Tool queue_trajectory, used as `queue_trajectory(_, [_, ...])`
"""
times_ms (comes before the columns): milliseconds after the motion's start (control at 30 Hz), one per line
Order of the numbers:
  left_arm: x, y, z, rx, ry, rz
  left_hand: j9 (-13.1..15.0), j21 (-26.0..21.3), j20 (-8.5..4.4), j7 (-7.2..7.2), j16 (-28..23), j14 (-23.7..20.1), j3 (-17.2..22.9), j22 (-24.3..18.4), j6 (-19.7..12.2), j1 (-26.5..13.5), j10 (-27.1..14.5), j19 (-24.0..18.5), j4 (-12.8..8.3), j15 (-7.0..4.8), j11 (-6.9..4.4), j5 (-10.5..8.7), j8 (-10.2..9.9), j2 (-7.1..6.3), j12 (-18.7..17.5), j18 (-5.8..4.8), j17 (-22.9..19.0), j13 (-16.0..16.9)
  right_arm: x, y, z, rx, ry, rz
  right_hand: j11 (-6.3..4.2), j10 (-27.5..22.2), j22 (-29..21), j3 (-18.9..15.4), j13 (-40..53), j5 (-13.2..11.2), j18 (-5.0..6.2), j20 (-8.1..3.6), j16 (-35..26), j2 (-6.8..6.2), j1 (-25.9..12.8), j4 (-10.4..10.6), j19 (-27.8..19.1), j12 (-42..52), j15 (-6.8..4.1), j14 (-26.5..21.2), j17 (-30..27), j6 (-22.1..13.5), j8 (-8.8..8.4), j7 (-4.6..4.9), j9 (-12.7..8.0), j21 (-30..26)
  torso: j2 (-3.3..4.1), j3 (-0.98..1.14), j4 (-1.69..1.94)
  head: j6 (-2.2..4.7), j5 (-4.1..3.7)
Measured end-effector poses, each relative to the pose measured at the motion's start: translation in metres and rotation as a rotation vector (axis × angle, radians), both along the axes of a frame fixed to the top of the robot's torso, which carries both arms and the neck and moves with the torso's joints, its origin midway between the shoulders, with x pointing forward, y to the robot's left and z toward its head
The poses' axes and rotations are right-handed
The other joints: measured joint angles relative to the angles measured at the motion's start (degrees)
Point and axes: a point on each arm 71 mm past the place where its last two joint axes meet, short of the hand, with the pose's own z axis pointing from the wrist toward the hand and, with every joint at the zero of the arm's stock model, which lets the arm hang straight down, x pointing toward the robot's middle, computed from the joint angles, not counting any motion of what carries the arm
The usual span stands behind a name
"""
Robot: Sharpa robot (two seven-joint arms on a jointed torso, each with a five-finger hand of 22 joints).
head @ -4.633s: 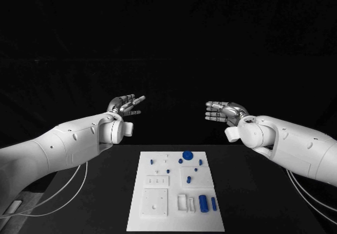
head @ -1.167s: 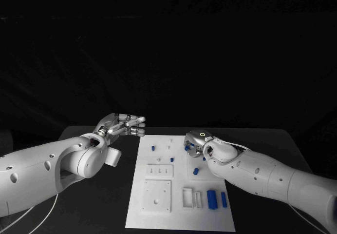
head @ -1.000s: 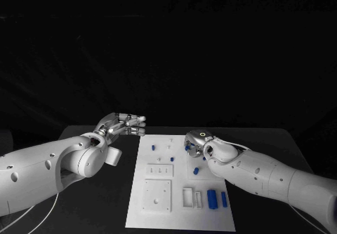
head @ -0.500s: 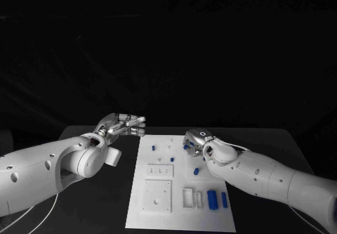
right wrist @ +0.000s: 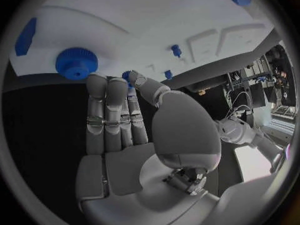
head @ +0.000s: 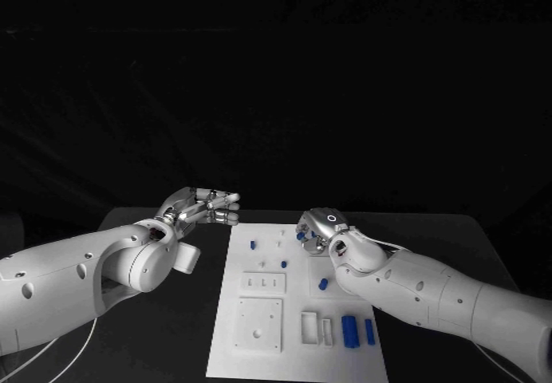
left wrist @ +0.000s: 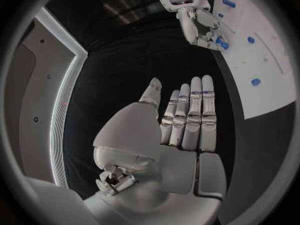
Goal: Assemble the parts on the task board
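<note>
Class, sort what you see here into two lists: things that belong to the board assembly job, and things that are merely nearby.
Part of the job:
task board
small blue gear, pinched by the right hand
large blue gear
blue pegs

Merely nearby:
black table
left hand, holding nothing

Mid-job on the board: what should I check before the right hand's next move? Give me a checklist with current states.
1. Right hand has a grip on the small blue part: ok, it looks pinched between thumb and a finger.
2. Left hand is out of the way: ok, it holds nothing and hovers off the task board's far left corner.
3. Large blue gear is seated on the board: ok, it lies just beyond the right hand's fingertips.
4. Target spot for the held part is free: cannot tell, the hand hides it.
5. Blue cylinders at the near right are lying on the board: ok.
</note>
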Motion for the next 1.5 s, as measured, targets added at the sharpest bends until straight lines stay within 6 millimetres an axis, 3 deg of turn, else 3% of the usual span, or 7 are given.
queue_trajectory(667, [0.001,-0.006,0.002,-0.005,-0.003,-0.013,0.00,0.00,0.00,0.00,0.00,0.00,0.00,-0.01,0.00,0.00,0.00,0.00,0.00,0.00,0.00,0.00,0.00,0.00,0.00,-0.01,0.00,0.00,0.007,0.036,0.002,0.037,-0.045,-0.017,0.02,-0.03,5.41,0.56,-0.01,0.22,-0.35,-0.18,0.00,-0.02,-0.01,0.08,1.44,-0.17,0.01,0.01,-0.37,0.01,-0.22,0.07,-0.15,-3.87,0.34,-0.07,0.21,0.49,0.35])
queue_trajectory(1500, [0.003,-0.010,0.011,-0.009,-0.019,-0.020,0.00,0.25,0.00,0.00,0.00,0.00,0.15,-0.02,0.00,0.00,0.00,0.00,-0.15,0.00,0.00,0.00,0.00,0.00,0.00,-0.01,0.00,0.03,0.013,0.038,0.001,0.025,-0.062,-0.073,-0.09,0.07,7.86,0.94,-0.03,0.20,-0.66,-0.01,0.00,-0.33,0.12,0.15,2.29,-0.27,-0.20,-0.20,-0.54,0.12,-0.01,-0.08,-0.13,-6.03,0.64,-0.18,0.29,0.31,0.46])
